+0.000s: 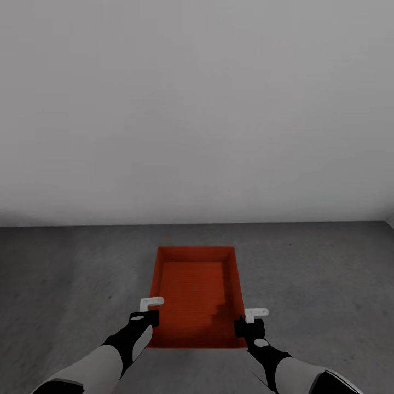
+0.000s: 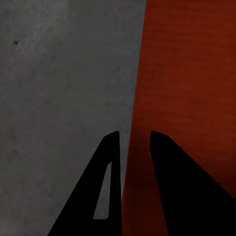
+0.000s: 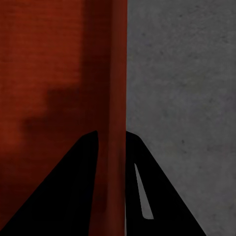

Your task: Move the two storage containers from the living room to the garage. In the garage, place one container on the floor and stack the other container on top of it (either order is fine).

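One orange-red storage container (image 1: pixel 194 290) is held lengthwise above the dark grey garage floor (image 1: pixel 82 273), straight ahead of me and open side up. My left gripper (image 1: pixel 153 307) straddles its left wall near the front corner, one finger on each side. In the left wrist view the gripper (image 2: pixel 134 135) is shut on that thin wall of the container (image 2: pixel 191 73). My right gripper (image 1: pixel 253 317) clamps the right wall in the same way. The right wrist view shows the right gripper (image 3: pixel 111 133) with the container's wall (image 3: pixel 115 73) filling the gap between its fingers.
A plain pale grey wall (image 1: pixel 197 109) rises close behind the container. Speckled concrete stretches out to the left (image 2: pixel 59 73) and right (image 3: pixel 182 73) of the box.
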Motion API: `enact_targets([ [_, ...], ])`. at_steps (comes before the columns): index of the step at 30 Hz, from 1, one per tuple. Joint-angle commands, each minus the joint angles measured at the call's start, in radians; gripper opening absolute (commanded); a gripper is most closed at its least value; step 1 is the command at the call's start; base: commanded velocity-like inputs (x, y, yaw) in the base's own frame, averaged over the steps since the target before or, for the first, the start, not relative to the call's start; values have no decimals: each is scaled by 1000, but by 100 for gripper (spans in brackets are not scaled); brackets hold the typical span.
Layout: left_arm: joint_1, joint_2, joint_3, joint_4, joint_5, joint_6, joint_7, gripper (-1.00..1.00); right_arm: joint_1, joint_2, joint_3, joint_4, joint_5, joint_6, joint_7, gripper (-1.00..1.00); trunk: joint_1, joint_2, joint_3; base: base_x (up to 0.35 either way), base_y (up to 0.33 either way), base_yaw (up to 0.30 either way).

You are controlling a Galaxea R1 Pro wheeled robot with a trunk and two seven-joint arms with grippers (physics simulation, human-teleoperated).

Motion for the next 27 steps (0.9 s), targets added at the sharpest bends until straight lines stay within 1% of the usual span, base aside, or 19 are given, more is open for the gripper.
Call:
enact_targets([
  [1, 0, 0, -6, -3, 15, 6, 8, -100, -1, 1, -61, 0, -10, -4, -2, -100, 4, -8, -4, 0, 0, 0],
  [9, 0, 0, -6, -3, 15, 6, 8, -100, -1, 1, -61, 0, -11, -4, -2, -100, 35, -64, -29, 0, 0, 24],
  [19, 0, 0, -6, -3, 15, 5, 8, -100, -1, 1, -61, 0, -10, -4, -2, -100, 73, -134, -60, 0, 0, 205],
  [27, 0, 0, -6, -3, 15, 5, 8, -100, -1, 1, -61, 0, -11, -4, -2, -100, 104, -190, -85, 0, 0, 19],
])
